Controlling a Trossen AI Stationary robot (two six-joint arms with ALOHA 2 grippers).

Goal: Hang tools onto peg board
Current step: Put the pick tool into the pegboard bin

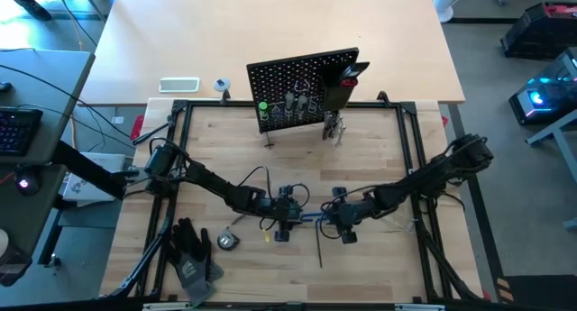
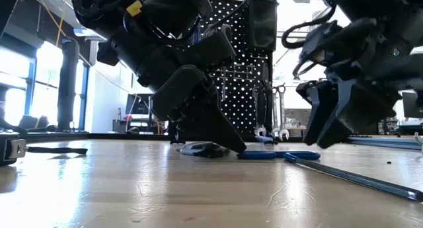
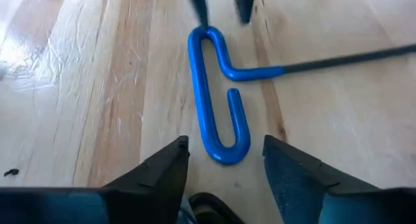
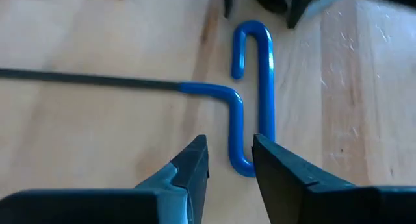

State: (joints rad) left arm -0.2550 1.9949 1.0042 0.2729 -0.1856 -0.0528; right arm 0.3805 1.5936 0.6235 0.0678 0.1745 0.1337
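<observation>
The left gripper [image 3: 224,162] sits low on the table [image 1: 388,149], fingers spread around one end of the blue-handled hex key [image 3: 218,87]. The right gripper [image 4: 231,162] faces it, fingers parted over the other end.

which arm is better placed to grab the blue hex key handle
Right, narrowly. The right claw already straddles one end of the blue looped hex key handle, fingers open around it. The left claw is open at the other end, with the loop just ahead of its fingers.

No text, label or number seems readable on anything in view
</observation>
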